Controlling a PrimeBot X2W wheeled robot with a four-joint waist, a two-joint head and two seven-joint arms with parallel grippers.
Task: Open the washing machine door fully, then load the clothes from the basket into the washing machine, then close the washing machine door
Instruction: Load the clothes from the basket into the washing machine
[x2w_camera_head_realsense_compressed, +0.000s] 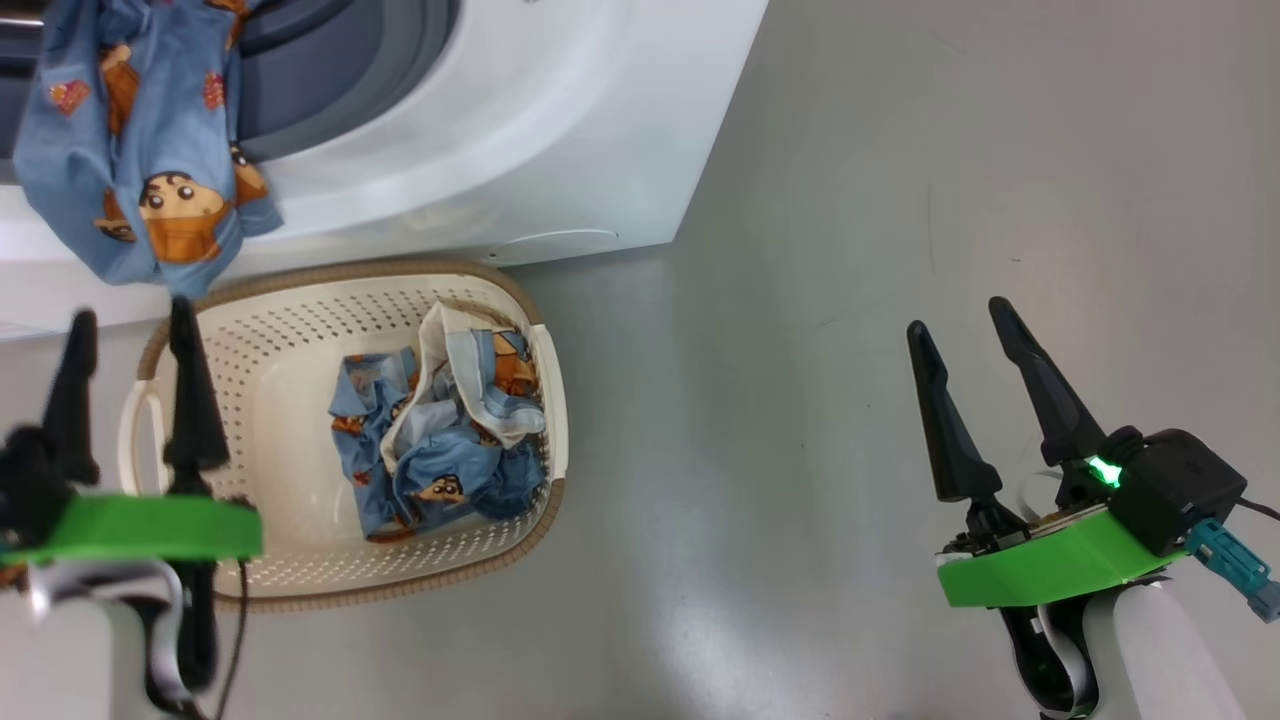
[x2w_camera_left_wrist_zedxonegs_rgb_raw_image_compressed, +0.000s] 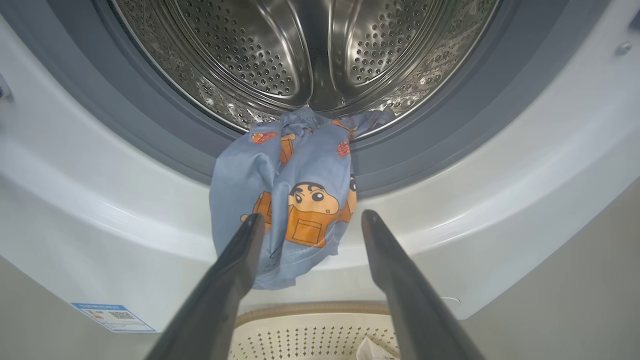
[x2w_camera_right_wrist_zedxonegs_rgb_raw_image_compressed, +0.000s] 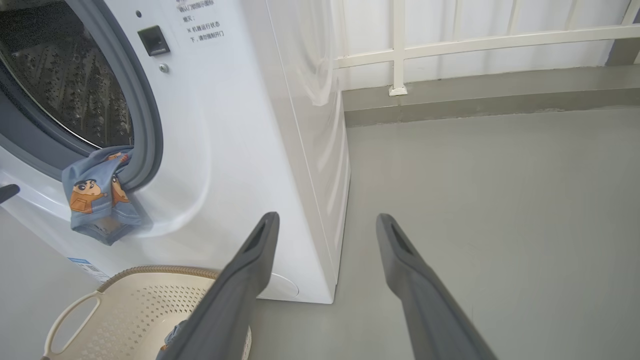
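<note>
Washing machine (x2w_camera_head_realsense_compressed: 520, 130), white, 12 o'clock; blue printed garment (x2w_camera_head_realsense_compressed: 150, 170) draped over its opening rim, 10 o'clock.
Basket (x2w_camera_head_realsense_compressed: 280, 330), 8 o'clock, holding crumpled clothes (x2w_camera_head_realsense_compressed: 440, 440).
Left gripper (x2w_camera_head_realsense_compressed: 132, 312), 9 o'clock, and right gripper (x2w_camera_head_realsense_compressed: 958, 318), 3 o'clock: fingers apart, empty.
Grey floor (x2w_camera_head_realsense_compressed: 800, 300).

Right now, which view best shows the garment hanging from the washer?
Left wrist view: the hanging garment is centred and close, top end inside the drum, rest draped outside. Head view crops its top; right wrist view shows it small, side-on.

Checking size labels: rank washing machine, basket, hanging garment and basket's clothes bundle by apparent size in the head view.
1. washing machine
2. basket
3. hanging garment and clothes bundle: roughly alike, garment cropped at top, so unranked.
</note>
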